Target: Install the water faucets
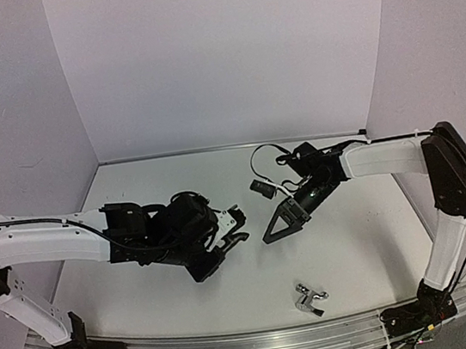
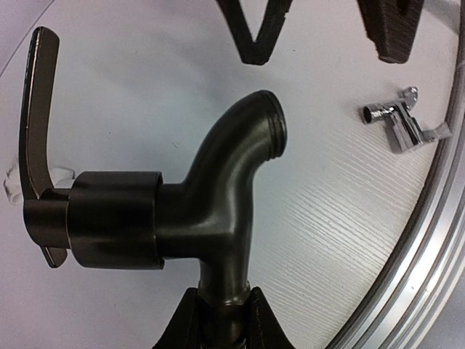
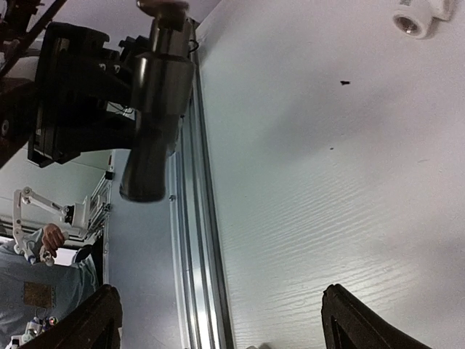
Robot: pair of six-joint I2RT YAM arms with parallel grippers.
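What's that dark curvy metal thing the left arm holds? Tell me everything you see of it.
It is a small dark grey-black faucet of matte-looking metal. A curved spout ends in a threaded mouth; a thick round collar leads sideways to a long flat lever handle. The left gripper is shut on its lower stem, the only thing seen touching it. It appears held above the white table, apart from the chrome faucet.
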